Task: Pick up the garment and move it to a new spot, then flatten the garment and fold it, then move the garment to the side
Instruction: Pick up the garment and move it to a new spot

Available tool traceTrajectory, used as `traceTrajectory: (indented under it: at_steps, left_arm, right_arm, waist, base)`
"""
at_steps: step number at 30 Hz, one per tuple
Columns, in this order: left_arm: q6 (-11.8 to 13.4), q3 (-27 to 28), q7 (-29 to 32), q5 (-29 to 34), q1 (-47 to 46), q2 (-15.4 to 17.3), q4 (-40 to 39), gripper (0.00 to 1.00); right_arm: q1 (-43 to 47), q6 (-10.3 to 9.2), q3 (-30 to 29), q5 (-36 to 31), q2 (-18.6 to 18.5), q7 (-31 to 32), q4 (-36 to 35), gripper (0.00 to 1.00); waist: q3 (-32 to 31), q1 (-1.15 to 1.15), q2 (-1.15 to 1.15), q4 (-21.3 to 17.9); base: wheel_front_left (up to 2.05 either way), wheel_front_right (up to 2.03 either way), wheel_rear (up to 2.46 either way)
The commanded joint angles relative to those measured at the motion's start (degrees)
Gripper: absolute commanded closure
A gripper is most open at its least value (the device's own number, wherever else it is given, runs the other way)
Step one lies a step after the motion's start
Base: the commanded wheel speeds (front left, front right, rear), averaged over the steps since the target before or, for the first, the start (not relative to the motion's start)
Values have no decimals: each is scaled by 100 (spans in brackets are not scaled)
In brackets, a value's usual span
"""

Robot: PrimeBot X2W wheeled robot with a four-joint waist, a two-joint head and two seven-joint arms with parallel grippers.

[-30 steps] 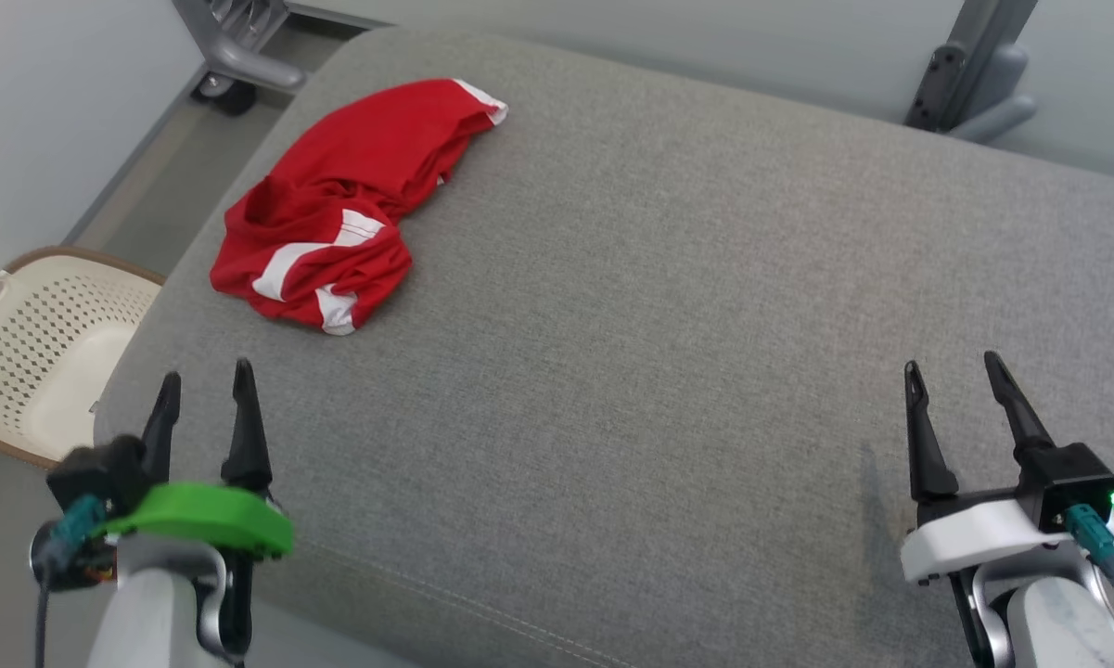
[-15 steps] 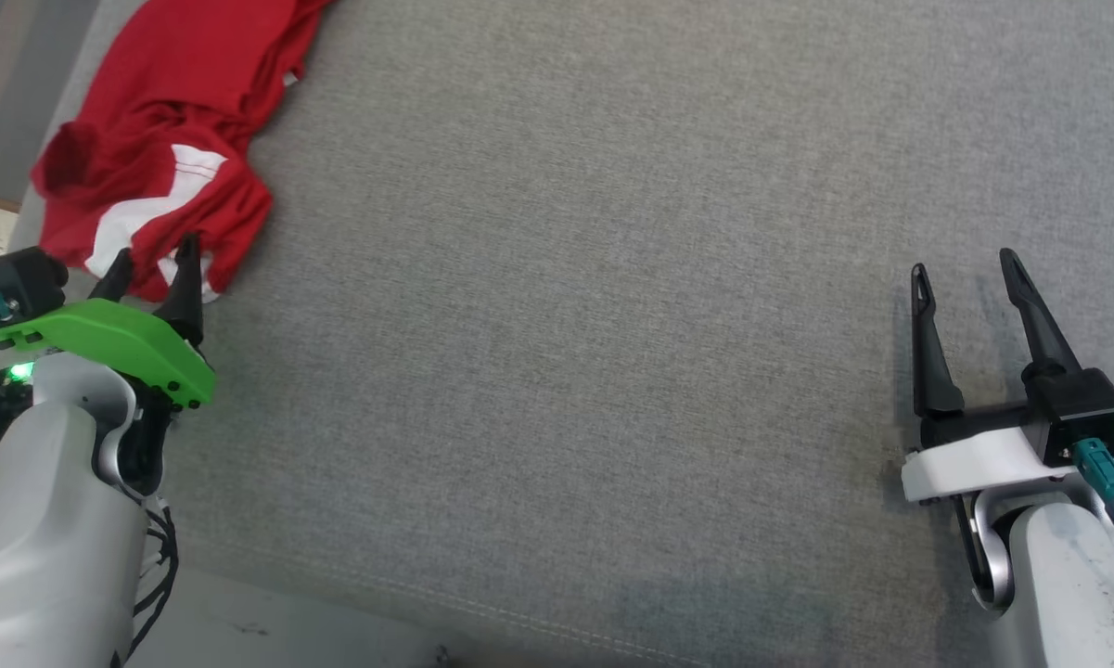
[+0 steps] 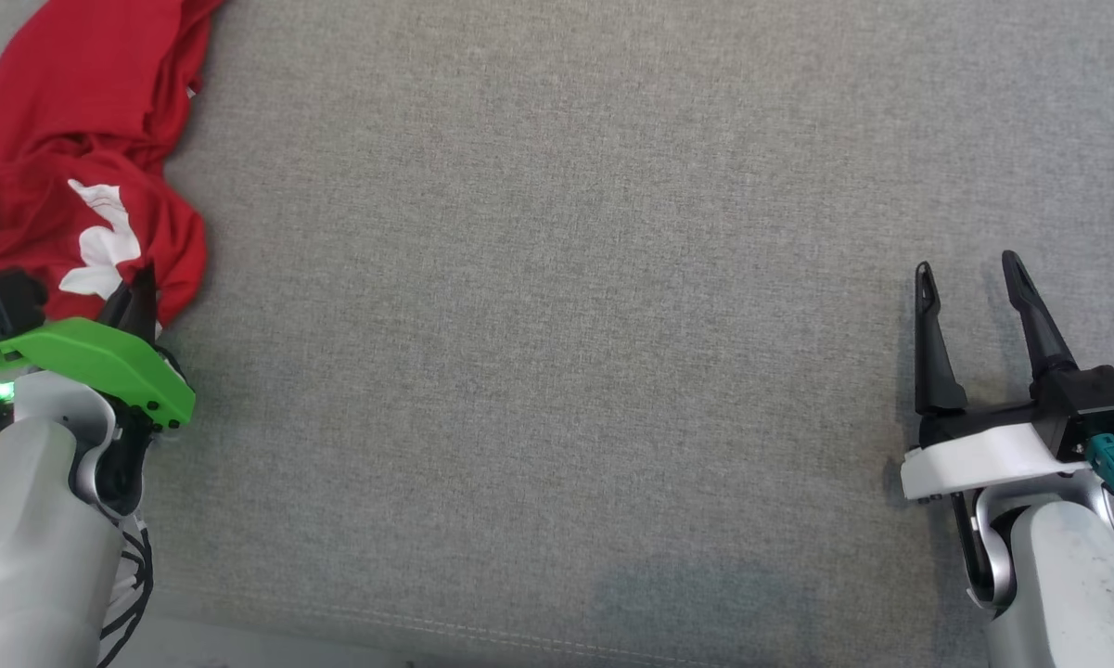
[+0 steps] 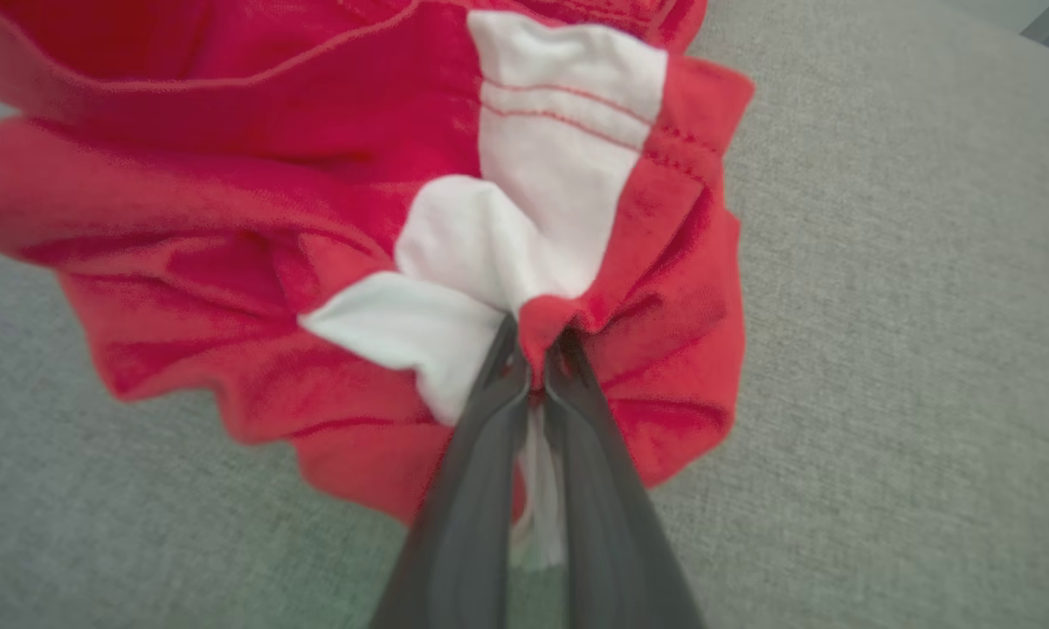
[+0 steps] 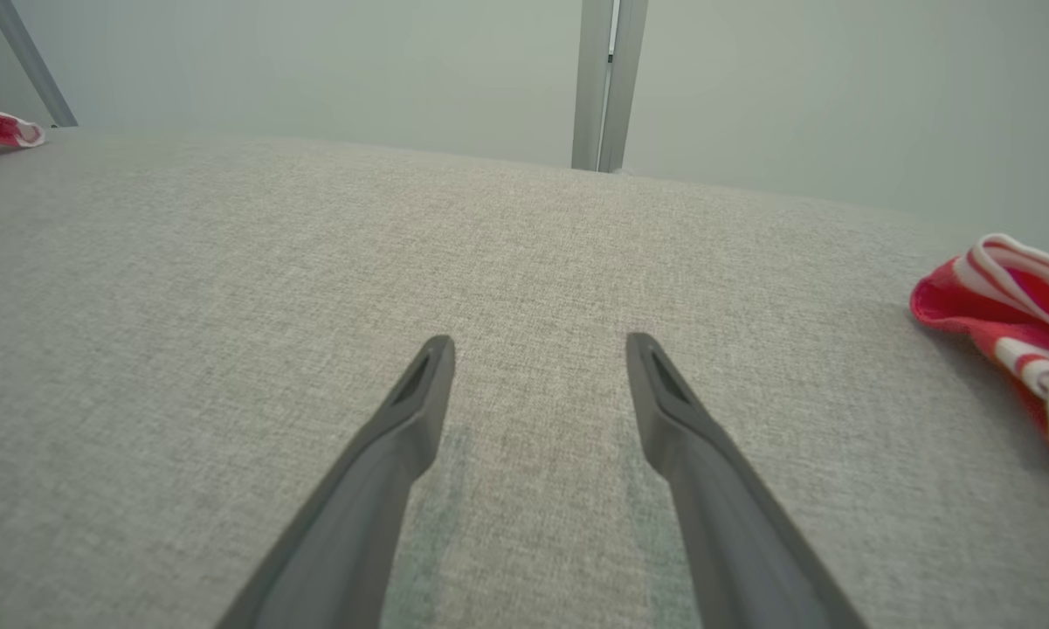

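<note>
The fingers of the left gripper [image 4: 533, 336] were clenched on a bunched red-and-white fold of the garment [image 3: 74, 111], crumpled at the far left of the grey cushion [image 3: 557, 325], while the right gripper [image 3: 967, 267], fingers spread apart, hovered over the wide bare stretch near the front edge.

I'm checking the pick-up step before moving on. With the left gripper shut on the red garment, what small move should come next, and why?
Probably lift the left gripper straight up a little. It is shut on a red-and-white fold of the garment, which lies bunched at the left edge of the gray cushion; bare cushion lies toward the open right gripper.
</note>
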Motion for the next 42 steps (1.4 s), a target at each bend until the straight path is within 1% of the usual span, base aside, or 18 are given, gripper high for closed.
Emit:
traceTrajectory:
  at_steps: [1,3,8,12,13,14,16,19,24,26,30,33,36,39,42]
  left_arm:
    - [-15,-135,-71,-165,141,65,-141,100]
    - [-14,-325,-207,-190,176,249,-370,100]
    - [-14,-659,-276,-218,254,430,-1244,100]
    - [-11,-836,-76,-191,358,585,-2235,100]
    - [-11,-836,-76,-191,358,585,-2235,100]
    - [21,-873,-10,-169,380,612,-2523,100]
    - [123,-934,143,-112,456,677,-3144,100]
    - [341,-1028,374,-68,555,755,-4120,100]
    - [717,-1176,772,-122,670,665,-5691,100]
    - [841,-1246,917,-127,676,617,-6181,100]
    - [1060,-1352,1206,-204,680,553,-6915,100]
    - [1169,-1444,1421,-234,691,555,-7144,100]
    - [1213,-1590,1562,-282,757,478,-7054,100]
    - [1207,-1757,1588,-327,799,326,-6648,100]
    - [1114,-2012,1560,-172,821,169,-5949,100]
  right_arm:
    - [78,-10,4,117,-15,-16,51,0]
    - [166,-11,2,285,-14,-15,128,0]
    - [330,-11,60,561,-17,-16,237,0]
    - [451,-10,125,775,-13,-16,293,0]
    - [451,-10,125,775,-13,-16,293,0]
    - [485,-11,122,826,-16,-16,295,0]
    - [551,-11,123,906,-17,-16,320,0]
    - [618,-11,64,1105,-17,-16,347,0]
    - [732,-10,50,1290,-14,-15,370,0]
    - [751,-10,65,1315,-16,-15,376,0]
    - [765,-10,125,1387,-16,-15,350,0]
    - [736,-10,166,1429,-14,-15,354,0]
    - [711,-10,240,1477,-16,-16,369,0]
    - [707,-10,274,1522,-15,-16,370,0]
    - [693,-10,314,1532,-14,-16,369,0]
  waist:
    - [-323,-1,0,0]
    - [-619,-1,0,-9]
    - [-1127,-1,0,-87]
    - [-1452,-1,0,-243]
    - [-1452,-1,0,-243]
    - [-1507,-1,0,-287]
    - [-1616,-1,0,-393]
    - [-1728,-1,0,-571]
    - [-1870,-1,0,-868]
    - [-1895,-1,0,-980]
    - [-1909,-1,0,-1215]
    - [-1899,-1,0,-1401]
    - [-1875,-1,0,-1605]
    - [-1842,-1,0,-1798]
    - [-1808,-1,0,-1992]
  base:
    - [0,0,0]
    - [0,0,0]
    - [0,0,0]
    - [0,0,0]
    - [0,0,0]
    - [0,0,0]
    - [0,0,0]
    - [0,0,0]
    - [0,0,0]
    - [0,0,0]
    - [0,0,0]
    - [0,0,0]
    - [0,0,0]
    - [0,0,0]
    - [0,0,0]
